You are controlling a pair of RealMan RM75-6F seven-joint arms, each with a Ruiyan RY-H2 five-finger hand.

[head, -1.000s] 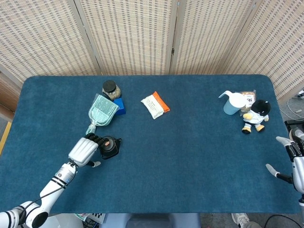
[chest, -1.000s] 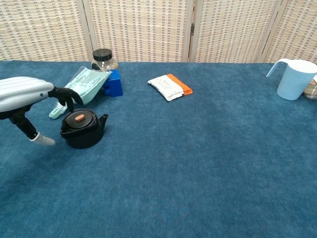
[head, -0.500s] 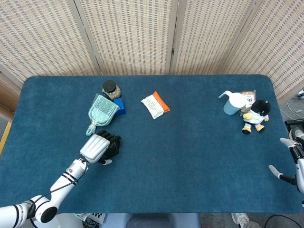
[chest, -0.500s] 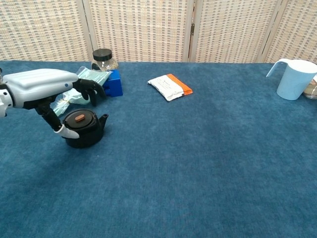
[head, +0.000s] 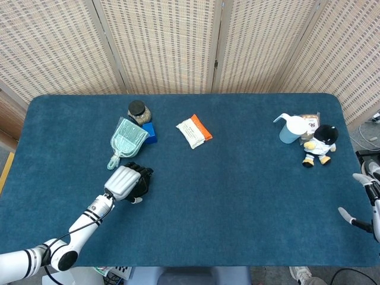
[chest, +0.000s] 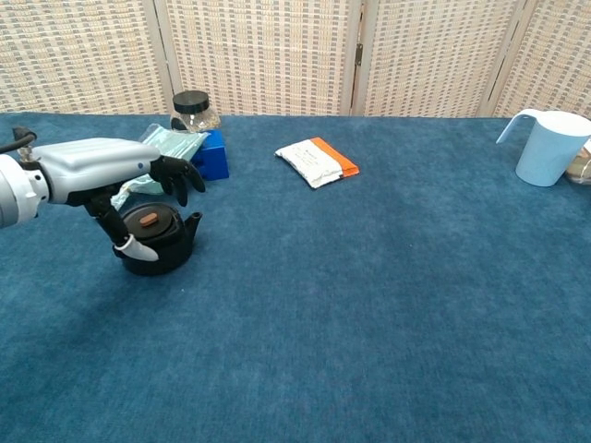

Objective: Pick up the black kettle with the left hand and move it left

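From the head view: left robot hand [head: 126, 182] over the black kettle [head: 142, 185], hiding nearly all of it; only a dark edge and the spout tip showing past the fingers on the far right side. Fingers curled down over the kettle top, thumb low on the near side; grip not confirmed from here. Just beyond the left robot hand, a pale green dustpan [head: 126, 139] with handle aimed back toward the hand. Beyond that, a blue box [head: 149, 132] and a dark-lidded jar [head: 138, 111]. Further right, an orange-and-white packet [head: 193, 131]. Far across the blue desk [head: 237, 196], a light blue pitcher [head: 291, 129] and a plush toy [head: 320, 144]. Right robot hand [head: 369, 199] at the frame's right edge, fingers spread, holding nothing.

From the chest view: black kettle [chest: 161, 242] sitting upright on the desk [chest: 369, 314], directly below the left robot hand [chest: 102, 170]. Spout pointing right and slightly away, long axis running roughly left to right; orange knob on the lid visible. Dark fingers [chest: 175, 175] arched above the lid without clear contact, thumb angled down against the kettle's left side. Not closed around it; cannot tell whether any hold exists. Dustpan [chest: 157, 152], blue box [chest: 212, 154] and jar [chest: 194, 110] just behind the hand; packet [chest: 317, 161] to its right; pitcher [chest: 547, 146] far right.
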